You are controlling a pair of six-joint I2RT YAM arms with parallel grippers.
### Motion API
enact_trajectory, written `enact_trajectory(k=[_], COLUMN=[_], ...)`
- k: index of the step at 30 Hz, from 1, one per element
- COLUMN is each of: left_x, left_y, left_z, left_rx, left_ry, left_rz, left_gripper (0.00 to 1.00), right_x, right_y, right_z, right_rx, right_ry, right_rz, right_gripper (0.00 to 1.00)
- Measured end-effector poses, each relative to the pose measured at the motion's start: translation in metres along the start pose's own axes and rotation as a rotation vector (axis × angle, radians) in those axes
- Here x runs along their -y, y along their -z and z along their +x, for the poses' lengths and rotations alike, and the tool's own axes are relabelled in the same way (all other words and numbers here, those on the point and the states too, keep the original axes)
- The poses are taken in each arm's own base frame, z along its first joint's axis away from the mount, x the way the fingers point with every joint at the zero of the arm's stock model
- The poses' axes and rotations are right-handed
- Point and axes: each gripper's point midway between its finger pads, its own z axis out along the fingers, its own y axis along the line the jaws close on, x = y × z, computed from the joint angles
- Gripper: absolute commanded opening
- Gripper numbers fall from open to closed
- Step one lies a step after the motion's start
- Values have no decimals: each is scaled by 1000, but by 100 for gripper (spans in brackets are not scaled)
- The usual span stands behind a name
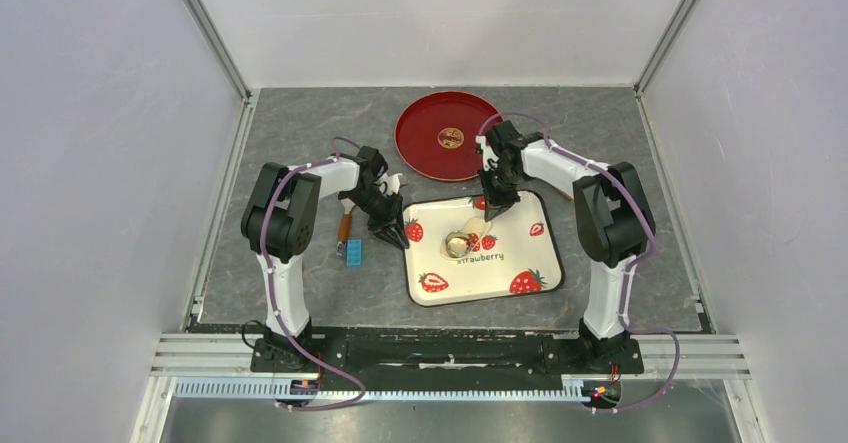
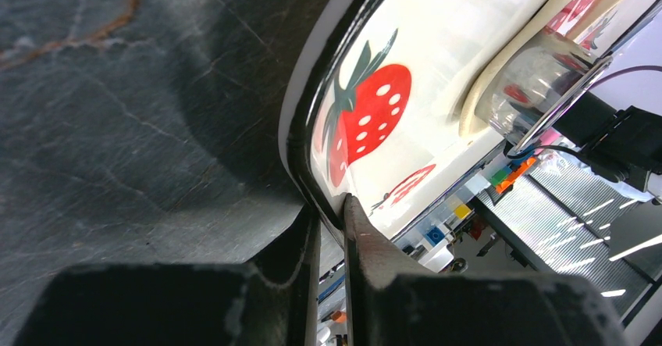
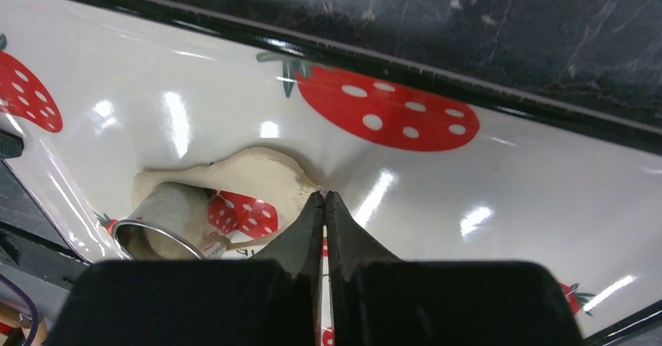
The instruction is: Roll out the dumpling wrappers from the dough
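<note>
Where left gripper (image 2: 332, 209) sits: clamped on strawberry tray (image 2: 295, 127) rim
right gripper (image 3: 325, 196): jaws together, tips at dough (image 3: 261, 170) edge
ring cutter (image 3: 156, 213): on dough

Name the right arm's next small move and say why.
Probably lift the right gripper slightly to peel the dough up: its jaws are shut at the dough's edge, the ring cutter sits on it, and the left gripper clamps the tray rim.

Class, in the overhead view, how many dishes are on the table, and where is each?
2. The red plate lies far back, mid-table; the strawberry tray sits just nearer the camera. Nothing seems to hide another.
</note>
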Motion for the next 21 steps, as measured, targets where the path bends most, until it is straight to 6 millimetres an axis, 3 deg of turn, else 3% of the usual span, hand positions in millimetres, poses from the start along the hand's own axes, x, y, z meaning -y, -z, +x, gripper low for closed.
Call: enact_trajectory(k=[14,21], left_x=[0,0], left_y=[0,0], left_z=[0,0], left_rx=[-1,-2], left_ry=[-1,-3], left_rz=[-7,-13], left_gripper=[16,16], right_x=[2,-26], right_y=[-5,4], right_z=[-31,-60], right_rx=[23,64], right_ry=[42,87], right_rz=[15,-40], right_gripper=[0,0])
